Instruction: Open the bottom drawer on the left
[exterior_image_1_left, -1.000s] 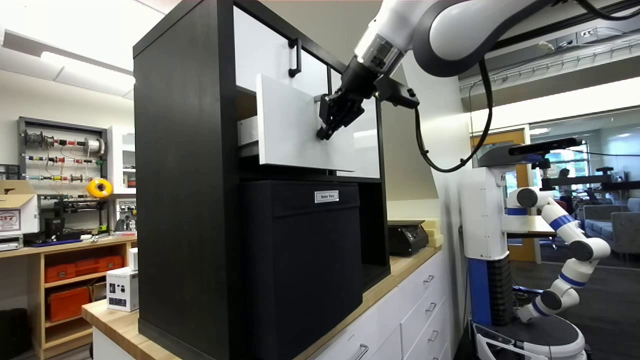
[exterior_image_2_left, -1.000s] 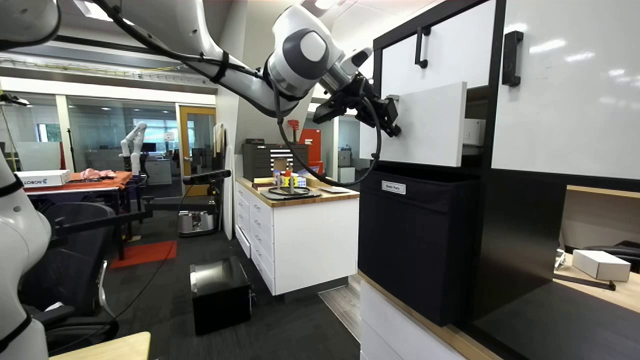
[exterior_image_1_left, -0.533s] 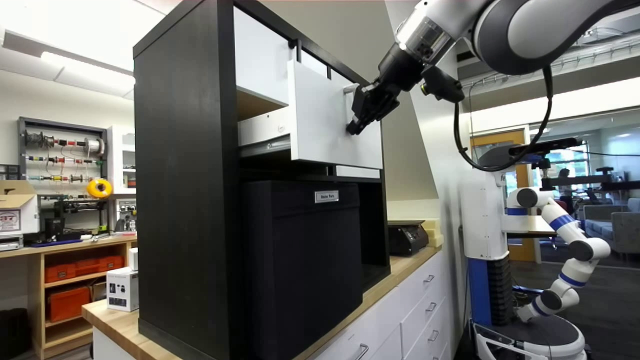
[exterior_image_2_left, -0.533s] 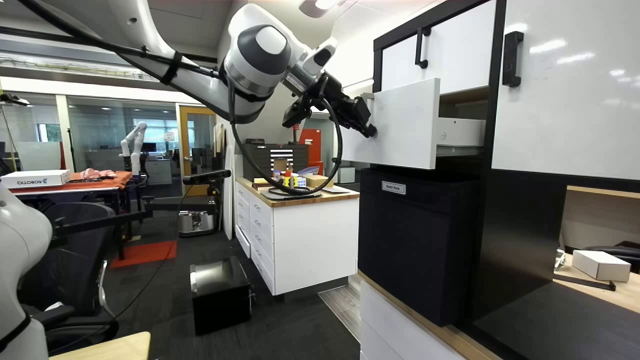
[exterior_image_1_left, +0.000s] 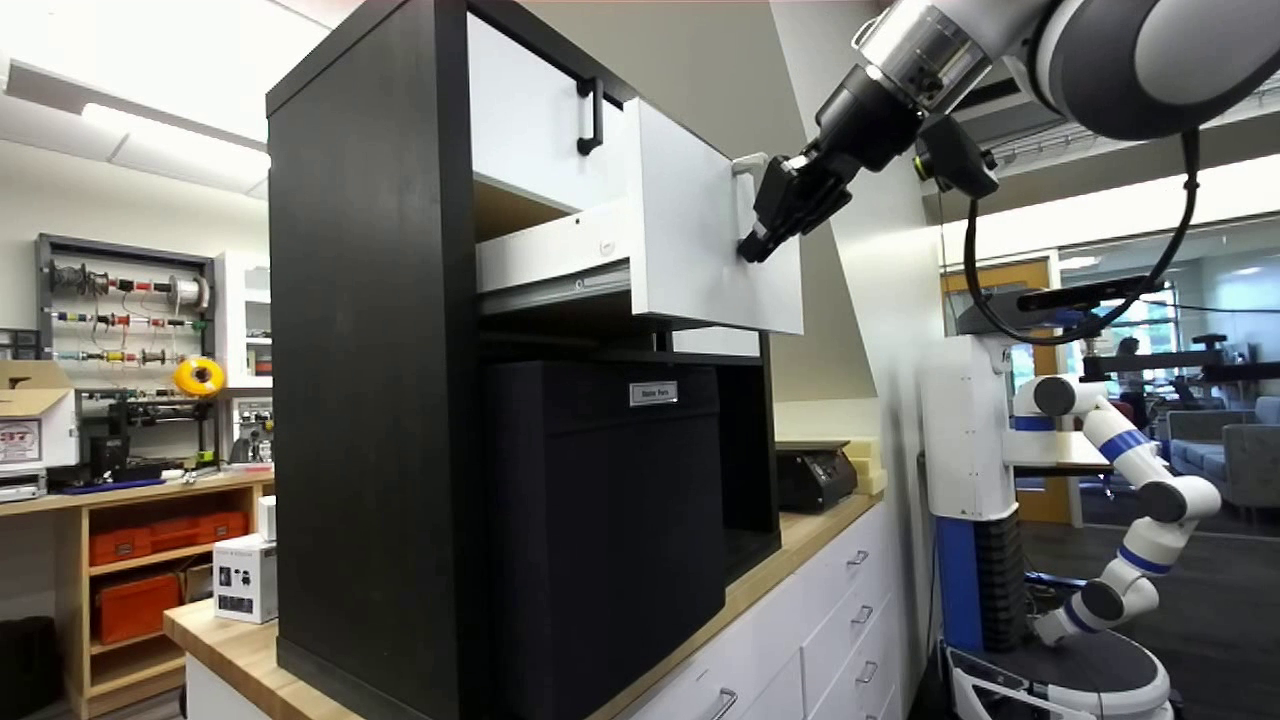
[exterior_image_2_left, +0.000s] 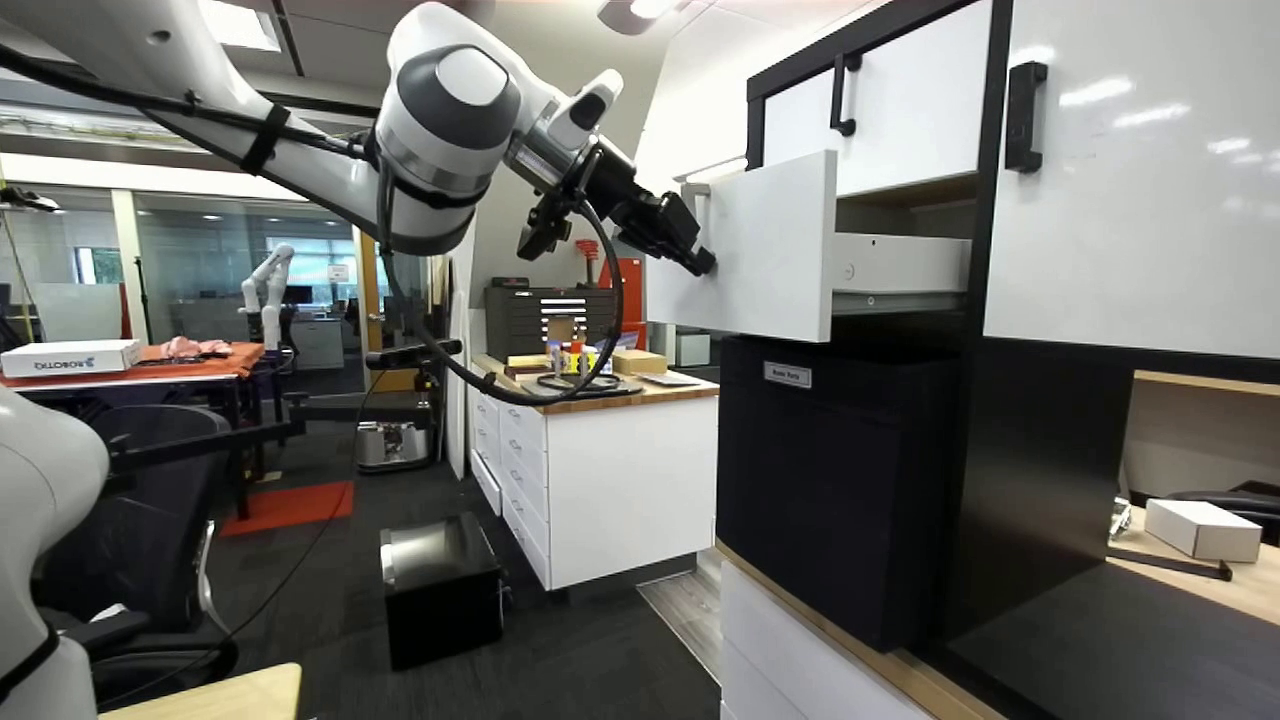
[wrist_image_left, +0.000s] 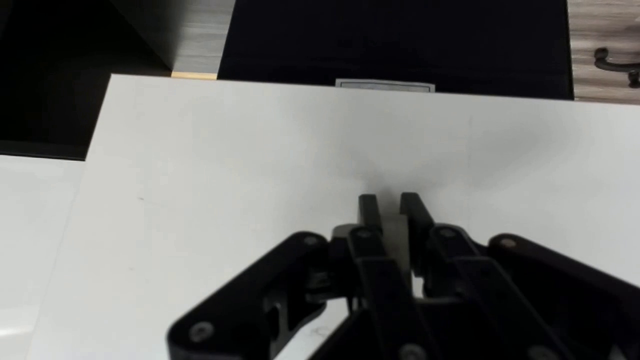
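Pinching handle, tool nearly closed

Wire spools, a tool chest and another robot mark a robotics lab.

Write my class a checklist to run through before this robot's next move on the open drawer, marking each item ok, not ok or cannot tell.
1. Hand closed on the grey bar handle: ok, the wrist view shows it between the fingers.
2. White drawer out of the black cabinet: ok, it stands open.
3. White front above shut: ok.
4. White drawer clear of the black fabric bin below: ok, a gap shows in an exterior view.
5. Metal slide fully extended: cannot tell, nothing marks its limit.
6. What the white drawer holds: cannot tell, no view looks inside.
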